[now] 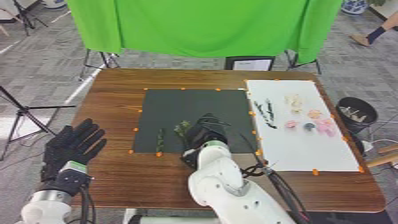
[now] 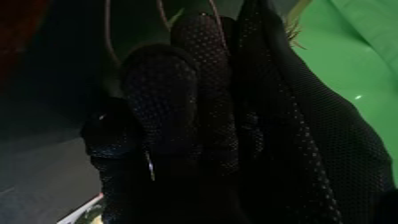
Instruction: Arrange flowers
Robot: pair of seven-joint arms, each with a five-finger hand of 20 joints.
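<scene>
While the brown wooden table (image 1: 115, 185) is spreading across the middle of the head view, a white sheet (image 1: 306, 152) is taking up its right side, and a dark mat (image 1: 191, 97) is lying just beside it, nearer the centre.

Over at the lower left, the left hand (image 1: 69, 147) is waiting, palm flat and fingers spread apart. And the right hand (image 1: 209, 131) is sitting low over the mat, just below the centre; whether it is closing on anything, I cannot tell. In the right wrist view, thin stems (image 2: 108, 30) are running past its glove.

Up on the sheet, at the centre right, slender black pieces (image 1: 266, 114) are lying near pale blossoms (image 1: 296, 102) and pink blossoms (image 1: 325, 126). Those heads are looking soft and easily crushed, so any grip should be going to the stalks.

Now the smaller greenery! Right beside the right hand, a leafy sprig (image 1: 183, 129) is lying on the mat, and farther left a narrow green stem (image 1: 161, 140) is lying nearly upright in the frame. Both are surely weighing next to nothing; the stem is looking fairly stiff, the sprig springier. The bare lower stalk is offering the best hold: a light pinch, as a smooth stalk could be rolling or slipping, and leaves could be tearing.
</scene>
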